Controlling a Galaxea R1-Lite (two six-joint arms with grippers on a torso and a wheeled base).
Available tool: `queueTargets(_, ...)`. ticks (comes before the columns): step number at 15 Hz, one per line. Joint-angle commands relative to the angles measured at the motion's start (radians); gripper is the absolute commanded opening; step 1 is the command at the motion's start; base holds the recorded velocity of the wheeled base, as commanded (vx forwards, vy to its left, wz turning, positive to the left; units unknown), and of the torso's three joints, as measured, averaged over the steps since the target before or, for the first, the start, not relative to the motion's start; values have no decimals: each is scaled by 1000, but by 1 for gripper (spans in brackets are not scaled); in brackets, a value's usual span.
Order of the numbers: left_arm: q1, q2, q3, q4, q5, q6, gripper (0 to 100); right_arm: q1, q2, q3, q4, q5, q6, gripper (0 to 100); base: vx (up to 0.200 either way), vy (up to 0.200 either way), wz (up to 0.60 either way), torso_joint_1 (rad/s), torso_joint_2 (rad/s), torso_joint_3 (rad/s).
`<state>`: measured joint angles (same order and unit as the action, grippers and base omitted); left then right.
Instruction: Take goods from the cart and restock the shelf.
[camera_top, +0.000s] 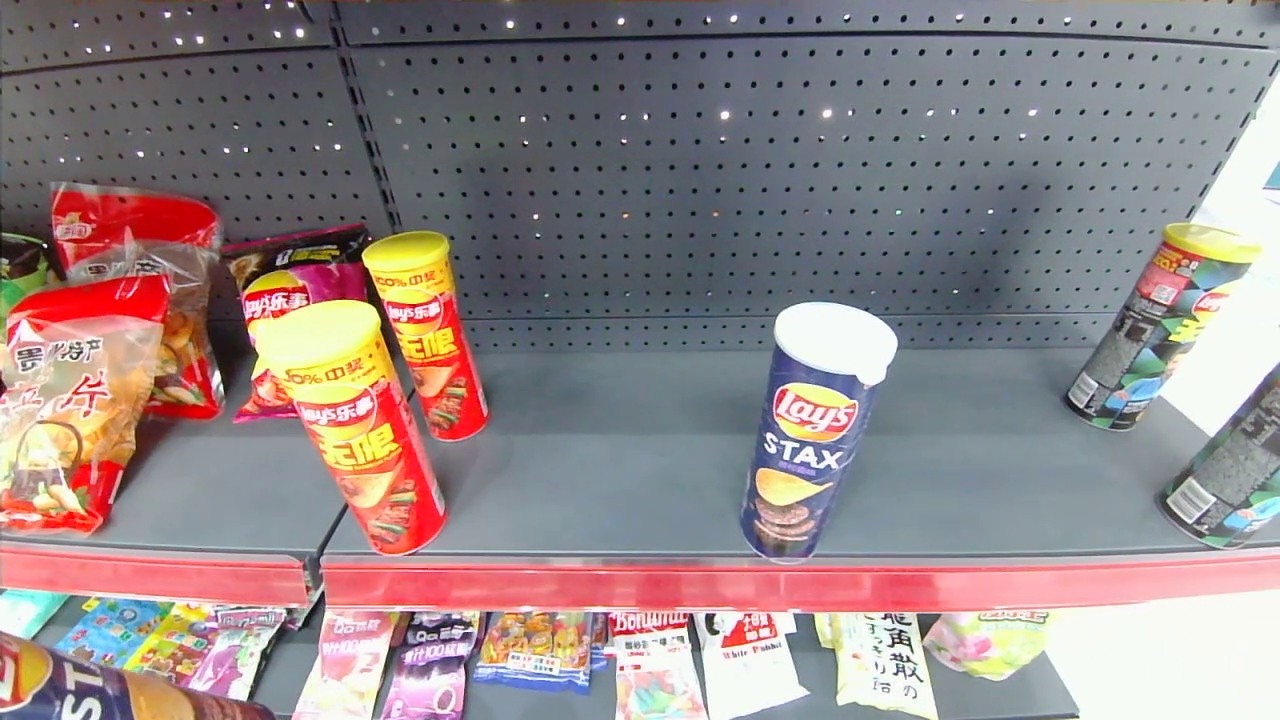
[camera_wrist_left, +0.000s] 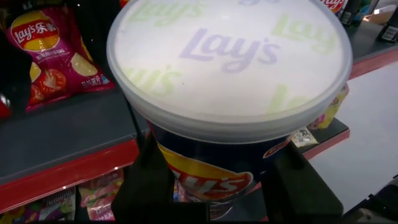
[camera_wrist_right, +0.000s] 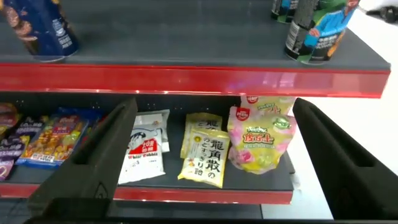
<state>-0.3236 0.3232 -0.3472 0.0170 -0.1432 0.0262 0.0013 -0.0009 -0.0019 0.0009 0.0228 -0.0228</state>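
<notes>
Left claw (camera_wrist_left: 214, 190), clamped on a white-lidded chip canister (camera_wrist_left: 230, 62), should set it upright on the grey shelf (camera_top: 620, 470), beside the blue canister (camera_top: 815, 430) at frame centre; right claw (camera_wrist_right: 221, 165) gapes empty.

The grey shelf (camera_top: 640, 470) with a red front lip spans the frame. At left lie red snack bags (camera_top: 75, 400) and a purple bag (camera_top: 290, 290), and beside them stand two red canisters (camera_top: 352, 430). A blue canister (camera_top: 812, 435) stands right of centre near the lip, with two dark patterned canisters (camera_top: 1160, 325) at far right. Packets (camera_top: 650, 660) line the lower shelf (camera_top: 1000, 690).
</notes>
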Motion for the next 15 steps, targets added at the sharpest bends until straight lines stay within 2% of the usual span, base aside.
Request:
queueTargets(1, 0, -10, 2, 0, 1, 1, 0, 0, 1, 2, 1, 2, 1, 100, 0, 0, 0, 0, 0, 0)
queueTargets(7, 0, -4, -3, 0, -1, 1, 0, 0, 1, 2, 1, 2, 12, 100, 0, 0, 0, 0, 0, 0)
queueTargets(14, 0, -4, -1, 0, 1, 0, 0, 0, 1, 2, 1, 2, 14, 100, 0, 0, -600, 2, 4, -2)
queueTargets(15, 0, -4, 1, 0, 1, 0, 0, 0, 1, 2, -1, 2, 14, 100, 0, 0, 0, 0, 0, 0)
